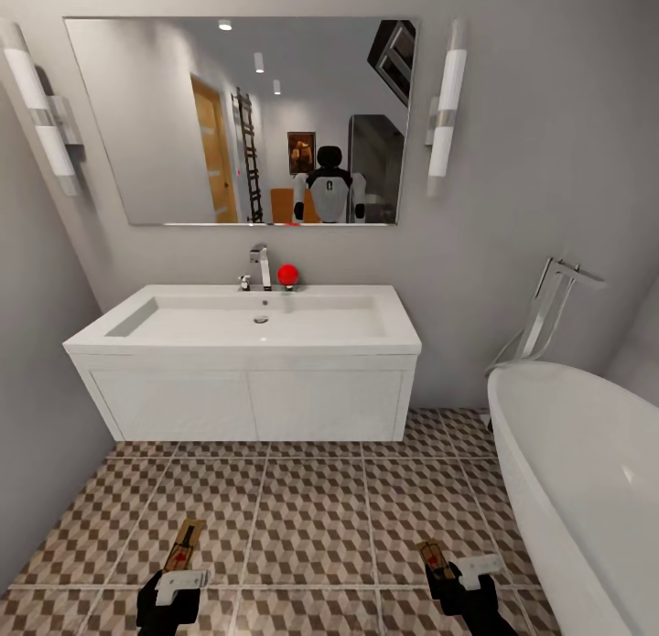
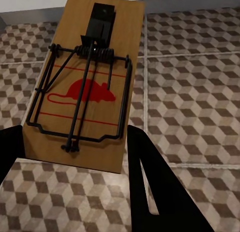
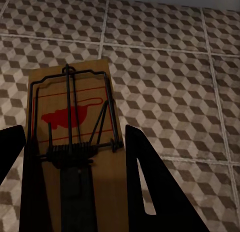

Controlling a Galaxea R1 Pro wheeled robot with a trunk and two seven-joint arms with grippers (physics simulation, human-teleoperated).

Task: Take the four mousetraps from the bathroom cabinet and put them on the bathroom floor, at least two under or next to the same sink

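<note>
Two mousetraps carried: left gripper (image 1: 179, 576) clamped on one mousetrap (image 2: 87, 86), right gripper (image 1: 455, 572) clamped on the other mousetrap (image 3: 75, 142). Boards look light, stiff; hold by edges, clear of spring bar. Bathroom floor (image 1: 311, 508) below; bathroom sink (image 1: 247, 329) ahead.

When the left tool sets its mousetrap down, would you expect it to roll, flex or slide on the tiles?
The mousetrap in the left tool looks like a flat wooden board, so probably stiff and unlikely to roll. It seems light. The bathroom floor looks smooth, so it may slide.

Two tan mousetraps (image 1: 184, 545) (image 1: 434, 558) held over cube-patterned floor (image 1: 311, 517).
</note>
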